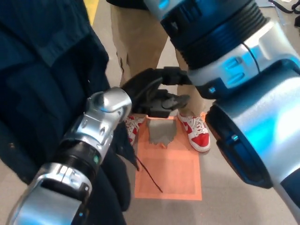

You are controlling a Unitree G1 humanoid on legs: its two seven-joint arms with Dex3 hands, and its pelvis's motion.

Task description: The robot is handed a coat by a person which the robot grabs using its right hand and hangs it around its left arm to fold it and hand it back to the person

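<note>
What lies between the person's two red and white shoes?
In the head view, a grey patch on the orange square floor mat lies between the shoes.

Single head view, steeply down toward floor (225, 206), close-in.

Floor (216, 204): pale grey-beige, bare to the right of the mat.
Mat (176, 176): an orange square with a thin darker border line, lying flat on the floor.
Grey patch (161, 132): sat at the mat's far edge, between the two shoes; what it was could not be told.
Right shoe (197, 132): red and white, at the mat's far right corner.
Left shoe (133, 127): red and white, at the mat's far left corner, half hidden.
Trousers (133, 44): khaki, rising from the shoes to the top edge.
Yellow stripe (92, 7): on the floor, left of the trousers.
Dark strand (150, 176): thin, slanting across the mat's left half.
</note>
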